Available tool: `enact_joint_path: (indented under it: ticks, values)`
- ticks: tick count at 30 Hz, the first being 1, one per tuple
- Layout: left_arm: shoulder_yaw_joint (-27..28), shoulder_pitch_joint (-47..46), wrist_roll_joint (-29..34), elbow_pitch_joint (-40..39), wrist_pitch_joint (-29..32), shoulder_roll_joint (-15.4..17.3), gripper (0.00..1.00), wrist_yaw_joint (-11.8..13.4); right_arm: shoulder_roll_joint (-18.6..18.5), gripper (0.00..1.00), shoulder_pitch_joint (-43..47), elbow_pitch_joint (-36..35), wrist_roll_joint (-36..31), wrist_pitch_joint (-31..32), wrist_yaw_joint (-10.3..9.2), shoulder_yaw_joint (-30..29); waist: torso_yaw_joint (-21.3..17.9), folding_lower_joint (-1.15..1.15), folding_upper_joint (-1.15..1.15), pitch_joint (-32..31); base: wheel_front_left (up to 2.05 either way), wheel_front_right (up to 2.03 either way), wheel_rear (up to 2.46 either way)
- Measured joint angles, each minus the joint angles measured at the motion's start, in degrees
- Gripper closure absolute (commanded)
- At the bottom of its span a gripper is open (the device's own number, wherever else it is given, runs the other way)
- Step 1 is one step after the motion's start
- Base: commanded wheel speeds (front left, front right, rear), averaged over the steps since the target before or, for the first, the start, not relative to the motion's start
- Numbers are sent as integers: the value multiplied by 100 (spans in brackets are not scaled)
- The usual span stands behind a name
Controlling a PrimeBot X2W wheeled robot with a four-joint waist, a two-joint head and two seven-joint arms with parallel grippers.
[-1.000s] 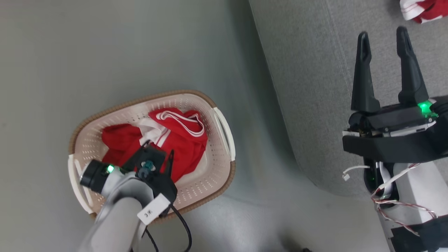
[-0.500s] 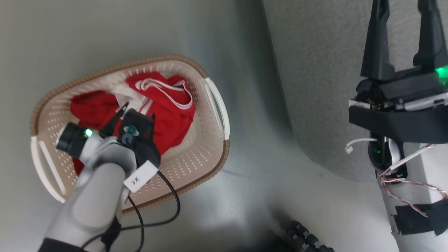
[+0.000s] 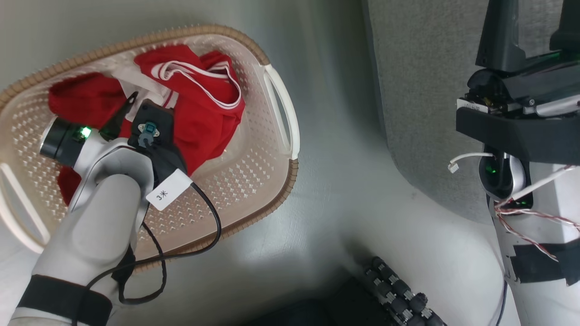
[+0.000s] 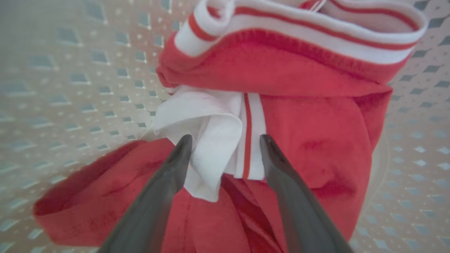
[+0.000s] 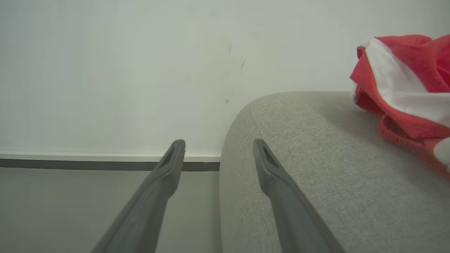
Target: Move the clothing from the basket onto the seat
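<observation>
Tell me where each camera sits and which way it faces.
Head view: on the head, facing down at basket, clothing, floor, seat; left forearm and right arm show.
Left wrist view: on that wrist, facing the clothing; open left claw shows.
Right wrist view: on that wrist, facing seat edge and wall; open right claw shows.
Shared: head and left wrist views both show the basket's clothing.

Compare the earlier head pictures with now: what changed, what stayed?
The head view closed in on the basket. The left gripper came down to the clothing, open jaws astride its white panel, gripping nothing. Clothing, basket and the open right gripper over the seat stayed.
</observation>
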Motion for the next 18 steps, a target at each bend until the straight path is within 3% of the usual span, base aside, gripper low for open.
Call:
enact_joint_path:
  ticks: [9,17,18]
  values:
    - [42,-235,112,277,-18,58,0,246,49,0,-113,160,-1,-29,22,29,-78,-1,0,243,0,0,0]
    - [75,-333,135,548,-42,43,2,296,73,0,-152,269,-5,-45,66,31,-106,-1,-1,281,0,0,0]
    - [75,-335,135,568,-43,36,50,297,77,0,-163,283,-11,-45,66,31,-108,-1,-1,283,0,0,0]
